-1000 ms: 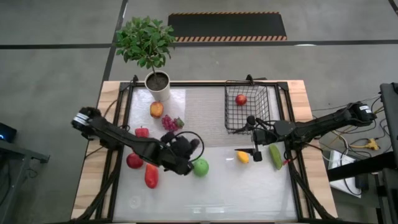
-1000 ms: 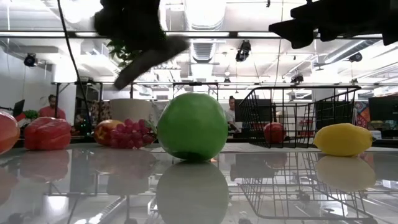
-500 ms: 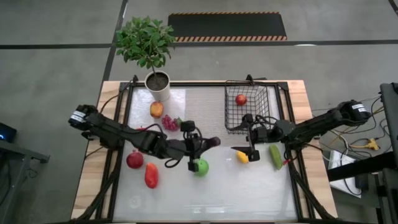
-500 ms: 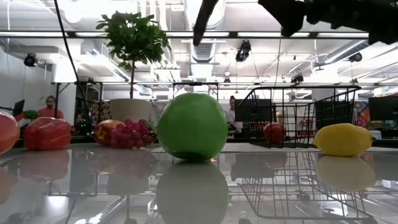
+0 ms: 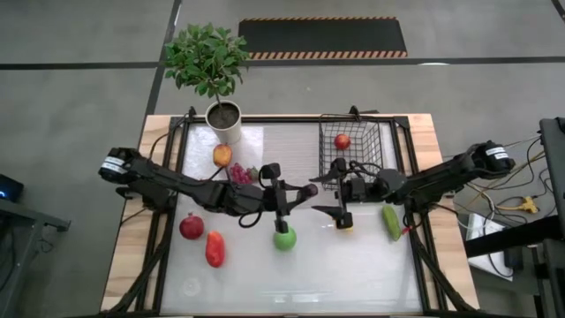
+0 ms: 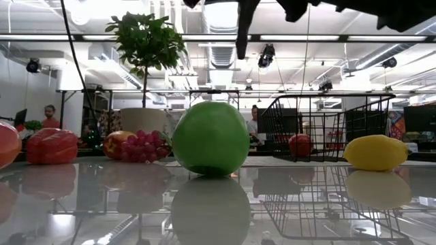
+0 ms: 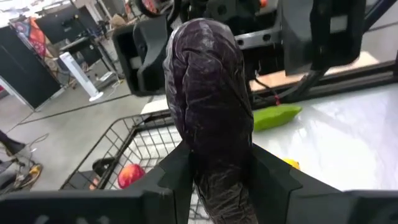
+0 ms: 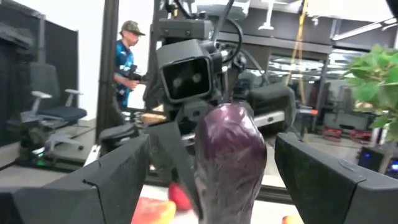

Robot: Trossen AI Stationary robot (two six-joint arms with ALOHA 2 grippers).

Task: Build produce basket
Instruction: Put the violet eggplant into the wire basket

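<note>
My left gripper (image 5: 287,194) is over the middle of the table, shut on the dark purple eggplant (image 5: 305,190), whose free end points at my right gripper (image 5: 329,194). That gripper is open, and its fingers (image 8: 124,177) stand on either side of the eggplant's tip (image 8: 229,149) without touching it. The black wire basket (image 5: 350,163) stands just beyond, toward the far edge, with a red apple (image 5: 342,140) inside. On the table lie the green apple (image 5: 284,237), lemon (image 5: 345,222), cucumber (image 5: 391,221), red apple (image 5: 191,227), red pepper (image 5: 214,249), grapes (image 5: 240,173) and orange fruit (image 5: 222,155). My left gripper pinches the eggplant between its two fingers (image 7: 177,171) at the end nearest the wrist (image 7: 214,162). The fingers come level from the table's left and lie along the eggplant. Its longer part sticks out past the fingertips toward the right, lifted clear of the table.
A white pot with a leafy plant (image 5: 225,122) stands at the far edge, left of the basket. The lemon lies right under my right gripper and the green apple just near of my left one. The near part of the table (image 5: 291,283) holds nothing. People show in the room behind.
My left gripper has carried the eggplant up and toward the table's right, from beside the green apple to the right gripper, turning so that the eggplant points right. My right gripper has moved a little left, and its fingers now stand around the eggplant's tip.
</note>
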